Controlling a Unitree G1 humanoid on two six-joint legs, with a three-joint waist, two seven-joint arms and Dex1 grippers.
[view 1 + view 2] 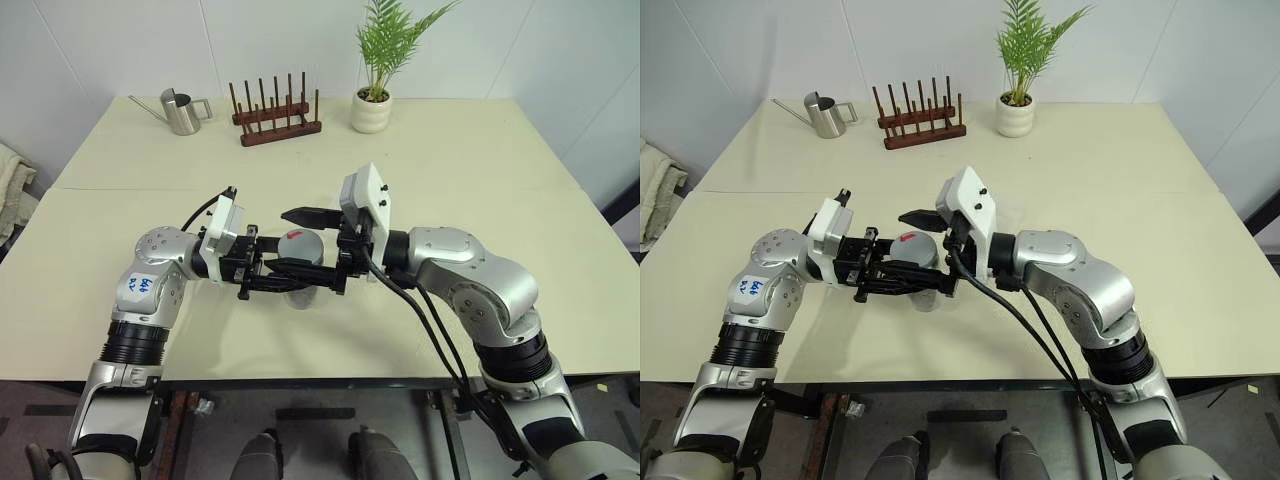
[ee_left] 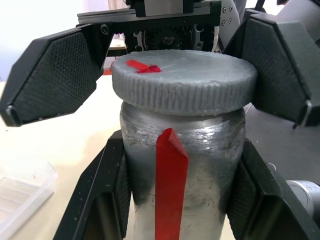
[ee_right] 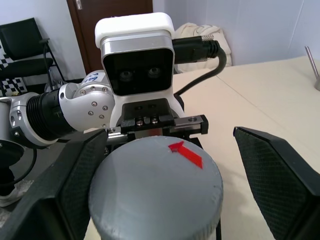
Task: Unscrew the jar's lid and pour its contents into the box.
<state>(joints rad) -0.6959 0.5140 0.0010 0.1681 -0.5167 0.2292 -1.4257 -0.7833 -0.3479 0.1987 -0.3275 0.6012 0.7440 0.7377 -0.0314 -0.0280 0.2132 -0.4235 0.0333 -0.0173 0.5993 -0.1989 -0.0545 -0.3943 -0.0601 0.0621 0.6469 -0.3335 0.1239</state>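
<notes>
Here one jar [image 2: 180, 185], one lid [image 2: 185, 82]

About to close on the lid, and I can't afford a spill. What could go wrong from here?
1. The right gripper is open with its fingers apart from the lid; closing off-centre could make it slip.
2. The left gripper grips only the jar body, held above the table; twisting might turn the jar.
3. The box sits off to one side, so anything spilled now would miss it.
</notes>
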